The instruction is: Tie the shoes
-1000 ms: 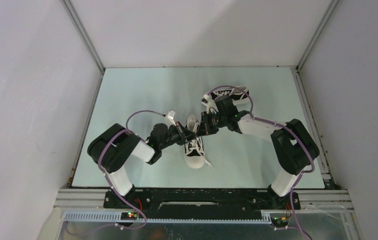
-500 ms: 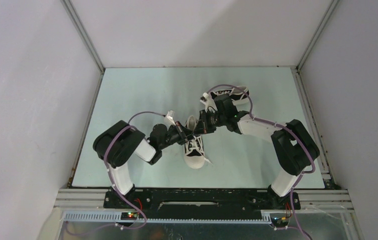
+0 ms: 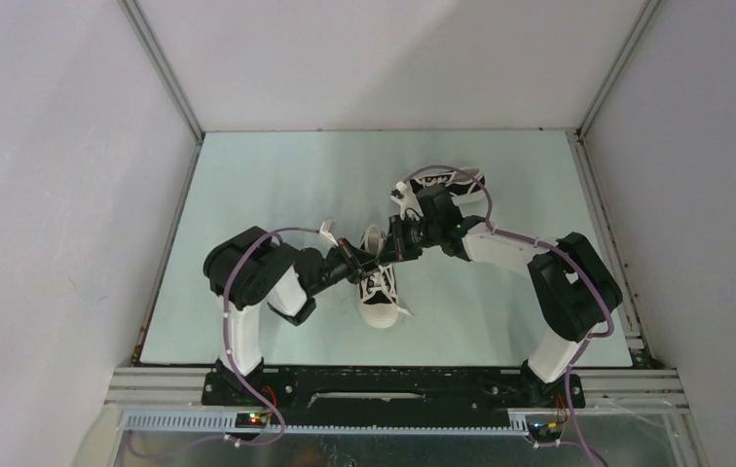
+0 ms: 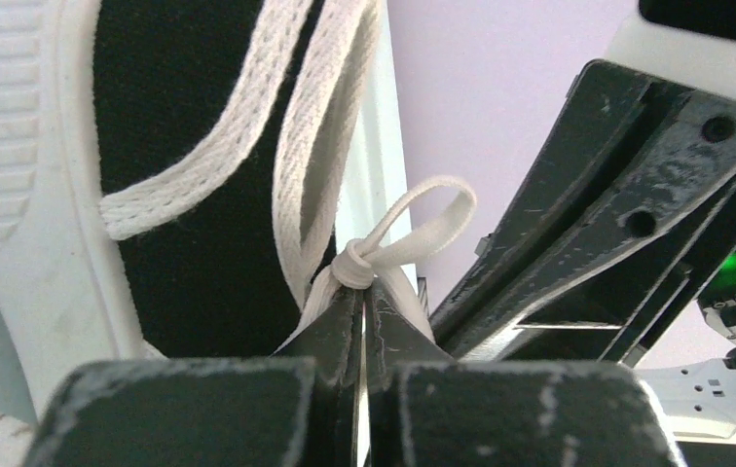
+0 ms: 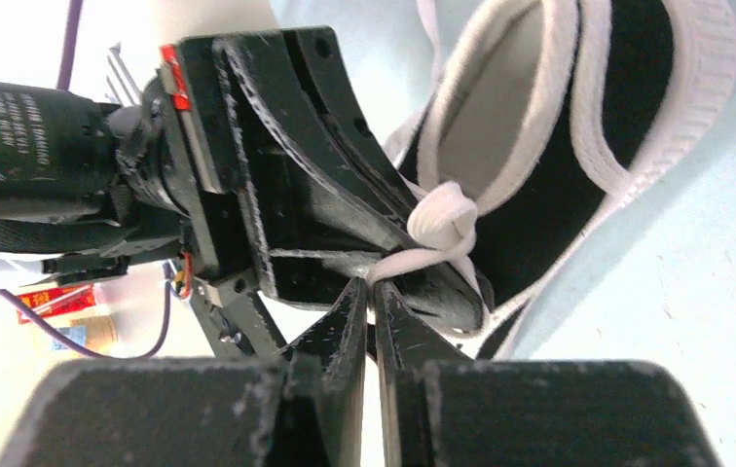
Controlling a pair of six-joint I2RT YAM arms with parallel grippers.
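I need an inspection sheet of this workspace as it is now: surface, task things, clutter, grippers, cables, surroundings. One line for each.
Surface: pale green table, matte.
Job's things: near shoe, toe toward the arm bases, its lace knotted with one small loop; far shoe, partly hidden by the right arm.
Clutter: nothing seen.
Grippers: left gripper shut on the lace just under the knot; right gripper has its jaws almost together with lace at their tips, grip uncertain.
Cables: purple cables follow both arms; one arcs over the far shoe.
Surroundings: plain pale walls, metal frame rails.

Far shoe [image 3: 459,179] partly hidden behind R arm [image 3: 500,248].
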